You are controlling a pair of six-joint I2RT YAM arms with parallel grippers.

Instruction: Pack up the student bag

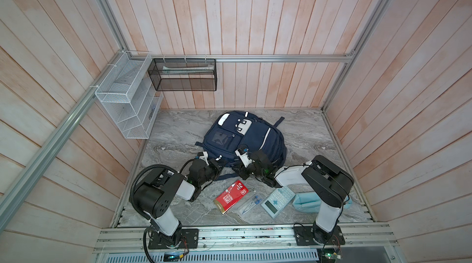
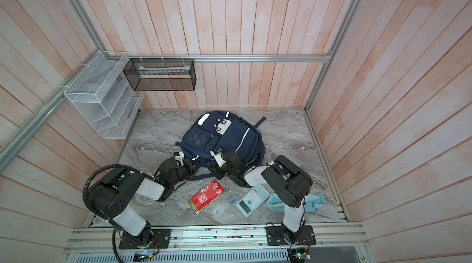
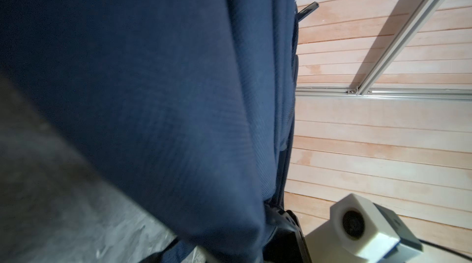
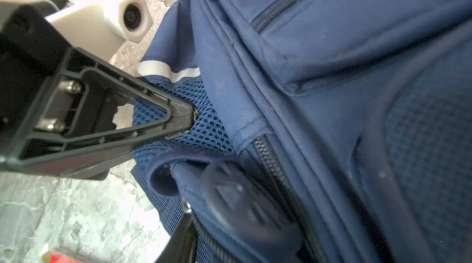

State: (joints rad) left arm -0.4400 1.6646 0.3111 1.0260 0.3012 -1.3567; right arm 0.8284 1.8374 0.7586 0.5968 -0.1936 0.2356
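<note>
The student bag (image 1: pixel 255 136) (image 2: pixel 229 136), navy with white stripes, lies flat on the marble table in both top views. Both grippers are at its near edge. My left gripper (image 1: pixel 221 163) (image 2: pixel 198 163) is shut on the bag's blue mesh side pocket; the right wrist view shows its fingertips (image 4: pixel 187 117) pinching that mesh. In the left wrist view the bag's fabric (image 3: pixel 153 95) fills most of the frame. My right gripper (image 1: pixel 237 169) (image 2: pixel 214 168) is at the bag's zipper (image 4: pixel 270 162), jaws partly apart. One blurred finger (image 4: pixel 242 210) lies over the fabric.
In front of the bag lie a red packet (image 1: pixel 232 197), a clear pen case (image 1: pixel 251 203), a light-blue calculator (image 1: pixel 278 201) and a light-blue pouch (image 1: pixel 305 203), partly under the right arm. A white wire rack (image 1: pixel 125 100) and a black mesh basket (image 1: pixel 184 75) hang at the back left.
</note>
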